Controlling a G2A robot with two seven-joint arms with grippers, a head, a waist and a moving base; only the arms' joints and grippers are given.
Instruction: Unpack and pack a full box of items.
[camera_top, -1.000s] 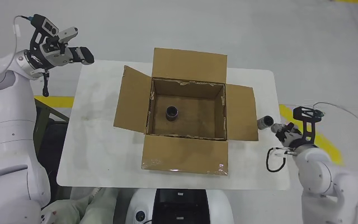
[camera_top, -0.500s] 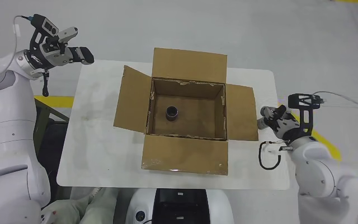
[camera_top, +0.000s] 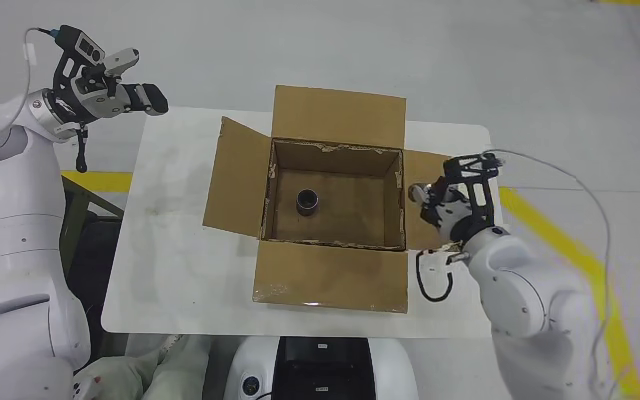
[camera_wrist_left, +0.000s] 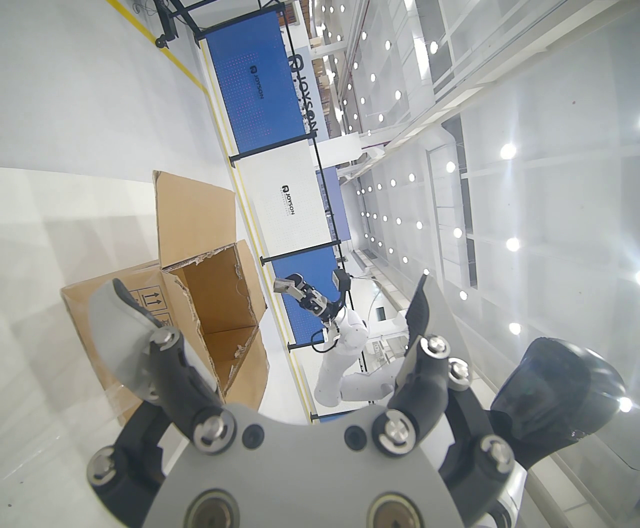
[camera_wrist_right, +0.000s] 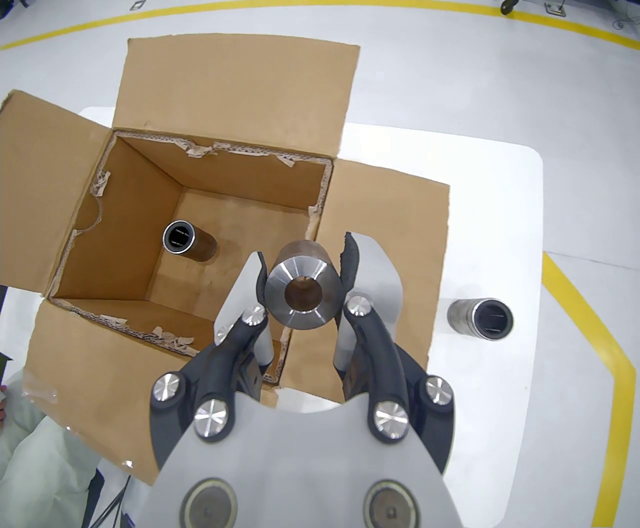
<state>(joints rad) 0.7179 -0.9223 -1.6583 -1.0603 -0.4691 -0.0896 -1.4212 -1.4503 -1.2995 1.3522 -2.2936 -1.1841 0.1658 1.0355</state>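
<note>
An open cardboard box (camera_top: 335, 195) stands mid-table with all its flaps spread. One metal cylinder (camera_top: 308, 204) (camera_wrist_right: 187, 240) stands inside it on the floor, also visible from the right wrist. My right gripper (camera_wrist_right: 302, 262) is shut on a second metal cylinder (camera_wrist_right: 301, 292), held above the box's right flap close to the right wall; from above, that gripper (camera_top: 425, 193) sits at the box's right rim. A third cylinder (camera_wrist_right: 480, 317) stands on the table beyond the right flap. My left gripper (camera_top: 150, 97) hangs open and empty at the table's far left corner.
The white table (camera_top: 165, 250) has bare room left of the box and in front of it. The spread flaps (camera_top: 238, 178) cover much of the top. Yellow floor lines (camera_wrist_right: 590, 320) run beside the table. In the left wrist view the box (camera_wrist_left: 200, 280) stands ahead of the open fingers (camera_wrist_left: 125, 320).
My right gripper has travelled left from the table's right edge to the box's right flap, carrying its cylinder. The left arm has stayed put.
</note>
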